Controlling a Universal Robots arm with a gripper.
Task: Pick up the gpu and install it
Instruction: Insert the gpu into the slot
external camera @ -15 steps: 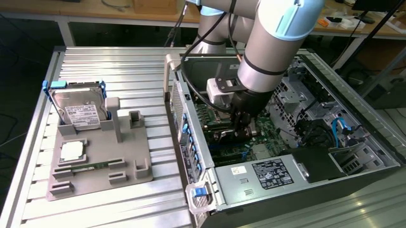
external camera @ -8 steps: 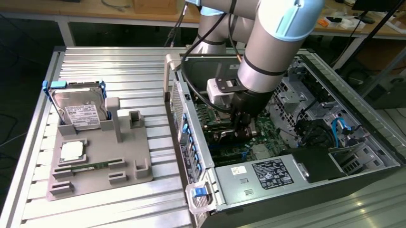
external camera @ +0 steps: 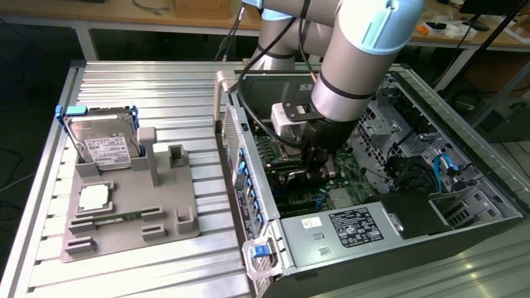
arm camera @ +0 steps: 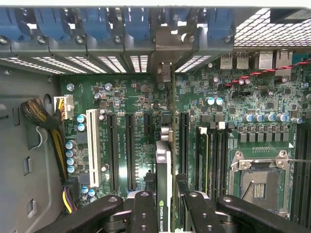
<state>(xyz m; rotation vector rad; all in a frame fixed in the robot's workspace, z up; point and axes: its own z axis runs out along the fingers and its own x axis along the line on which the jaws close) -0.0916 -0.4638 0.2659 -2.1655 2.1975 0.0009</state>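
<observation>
The open computer case on the tabletop holds a green motherboard and a power supply. Beside it, a gray holder carries an upright hard drive. Inside the case, the hand, partly spread, pinches the gpu edge-on over the motherboard's slots; whether it is seated, I cannot tell.

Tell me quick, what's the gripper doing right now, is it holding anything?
The gripper is closed on the gpu, holding it edge-on over the motherboard.
</observation>
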